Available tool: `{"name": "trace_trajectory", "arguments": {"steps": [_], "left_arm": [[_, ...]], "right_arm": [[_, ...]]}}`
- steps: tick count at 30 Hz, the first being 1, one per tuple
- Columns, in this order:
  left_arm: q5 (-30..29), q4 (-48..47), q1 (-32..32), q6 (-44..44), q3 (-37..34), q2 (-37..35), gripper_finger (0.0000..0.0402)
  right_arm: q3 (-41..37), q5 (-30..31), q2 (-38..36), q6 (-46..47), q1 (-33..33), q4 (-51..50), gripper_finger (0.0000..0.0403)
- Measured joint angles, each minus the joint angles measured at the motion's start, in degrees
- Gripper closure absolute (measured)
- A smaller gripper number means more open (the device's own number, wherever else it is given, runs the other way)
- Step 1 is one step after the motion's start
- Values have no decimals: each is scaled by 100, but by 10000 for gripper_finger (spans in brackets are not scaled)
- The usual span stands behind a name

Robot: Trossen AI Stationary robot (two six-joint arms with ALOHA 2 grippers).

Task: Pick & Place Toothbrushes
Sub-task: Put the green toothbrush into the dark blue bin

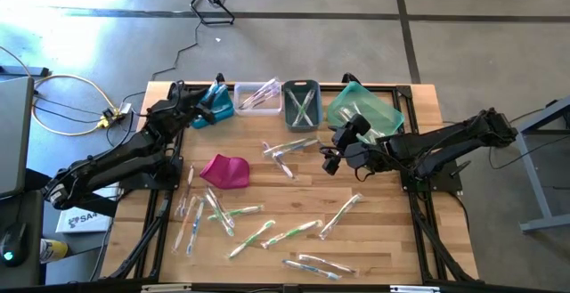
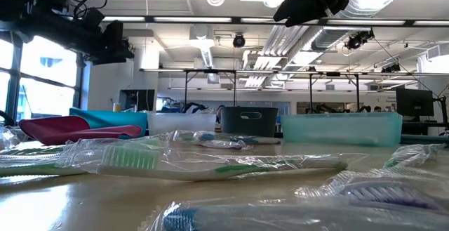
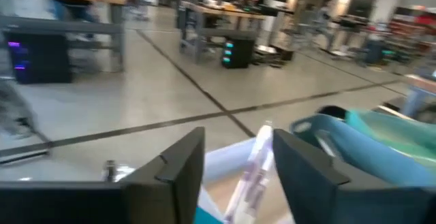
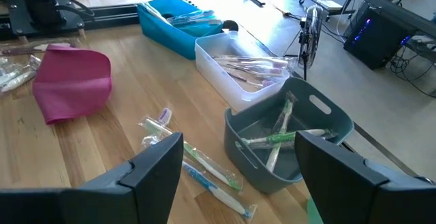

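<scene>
Several wrapped toothbrushes [image 1: 267, 231] lie loose on the near half of the wooden table [image 1: 392, 240]. More lie in the blue bin [image 1: 214, 110], the clear bin [image 4: 245, 67] and the grey bin [image 4: 286, 139]. My left gripper [image 3: 238, 142] is level over the blue bin at the far left. Its fingers are apart, and a purple-marked wrapped toothbrush [image 3: 253, 176] slants up in the clear bin beyond them. My right gripper [image 4: 238, 183] hangs open above the table, near the grey bin, over a few toothbrushes [image 4: 204, 166]. My left gripper has nothing between its fingers. The purple-marked toothbrush's lower end is hidden below the picture's edge.
A magenta pouch [image 1: 224, 170] lies left of the table's middle. Four bins stand in a row along the far edge; the teal bin [image 1: 365, 110] is the one farthest right. Cables [image 1: 71, 106] lie on the floor beyond the left corner.
</scene>
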Motion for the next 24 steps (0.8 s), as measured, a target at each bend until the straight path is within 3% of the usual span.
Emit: {"name": "trace_trajectory", "arguments": {"steps": [4,9,24], "left_arm": [[605,0,0,2,0,0,282],[1327,-65,0,2,0,-2,305],[1685,-296,-2,-20,-2,-2,307]], "right_arm": [[0,2,0,-44,0,-2,129],[0,0,0,-46,0,-2,129],[0,0,0,-50,2,-4,129]]}}
